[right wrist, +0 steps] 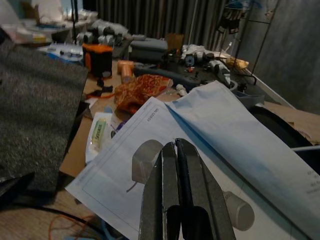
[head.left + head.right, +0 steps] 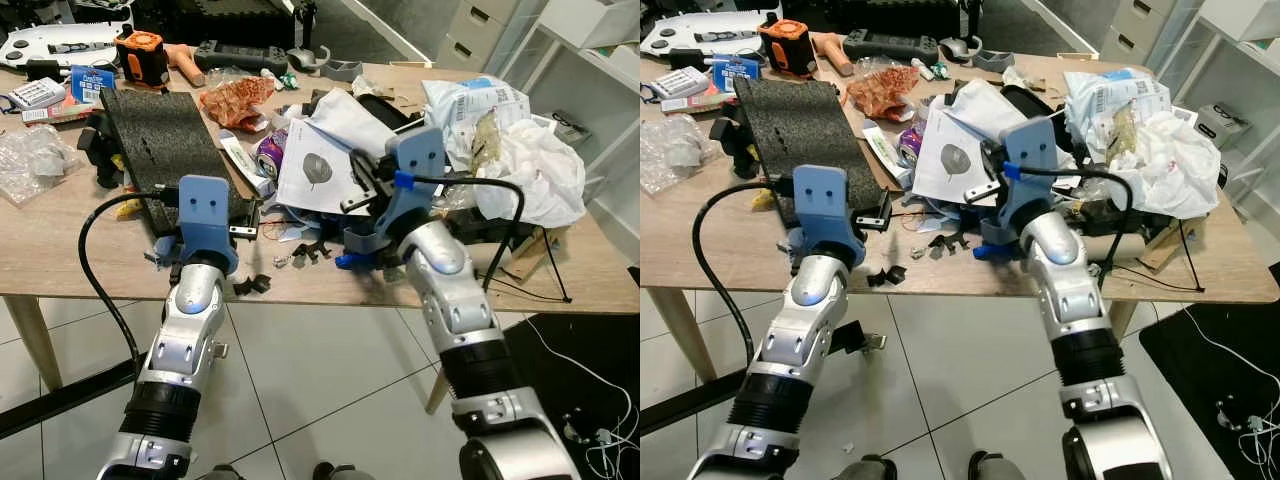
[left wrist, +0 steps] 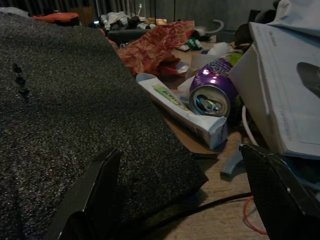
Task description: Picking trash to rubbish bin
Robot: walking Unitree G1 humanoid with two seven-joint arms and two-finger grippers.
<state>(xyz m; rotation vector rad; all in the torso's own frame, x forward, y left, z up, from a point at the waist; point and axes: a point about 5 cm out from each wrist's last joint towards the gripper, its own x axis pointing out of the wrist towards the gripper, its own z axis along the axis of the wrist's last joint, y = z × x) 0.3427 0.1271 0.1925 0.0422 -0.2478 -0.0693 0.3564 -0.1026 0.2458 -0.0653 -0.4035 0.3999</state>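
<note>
Trash litters a wooden table (image 2: pixel 60 262): a purple drink can (image 3: pixel 212 92) on its side, a long white carton (image 3: pixel 182 107) beside it, a crumpled orange wrapper (image 2: pixel 237 100), a white printed sheet (image 1: pixel 210 130) and a black foam sheet (image 2: pixel 165 140). My left gripper (image 3: pixel 180 152) is open low over the near corner of the foam, with the can a short way ahead. My right gripper (image 1: pixel 175 145) is shut just above the white sheet; nothing can be seen between its fingers (image 1: pixel 189 175).
Crumpled white plastic bags (image 2: pixel 530 170) pile up at the table's right end. Tools, an orange device (image 2: pixel 140 58) and a clear bag (image 2: pixel 30 160) sit at the back and left. Small black scraps (image 2: pixel 255 284) lie by the front edge. Cables hang off the right side.
</note>
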